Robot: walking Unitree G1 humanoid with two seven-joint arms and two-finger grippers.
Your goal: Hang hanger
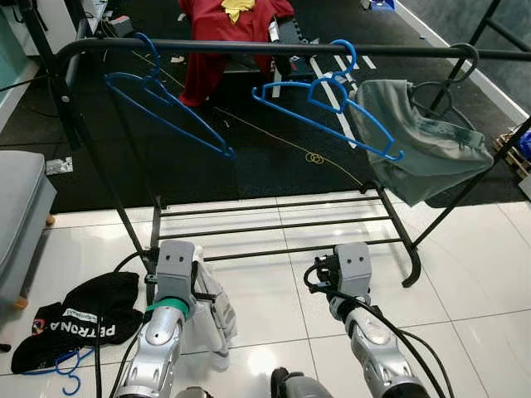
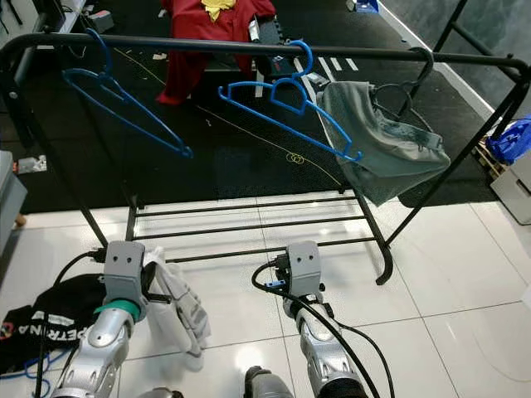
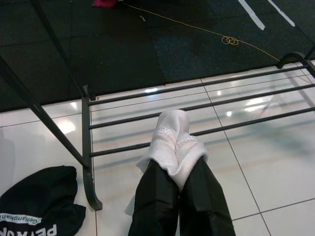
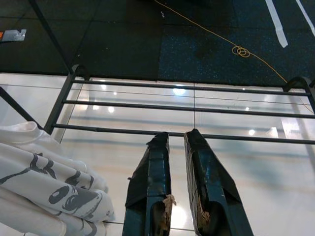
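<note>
Left gripper (image 3: 178,147) is well above the white tile floor (image 1: 465,274), fingers closed on a bunched white garment (image 3: 172,142) that hangs beside the arm. Right gripper (image 4: 178,142) is empty, fingers nearly together with a narrow gap, pointing at the rack's (image 1: 249,47) lower bars. Two blue hangers (image 1: 166,104) (image 1: 328,112) hang bare on the top rail, well apart; a grey garment (image 1: 419,145) hangs further right. A black garment (image 1: 79,319) lies on the floor at left, a third blue hanger (image 1: 62,369) partly under it.
</note>
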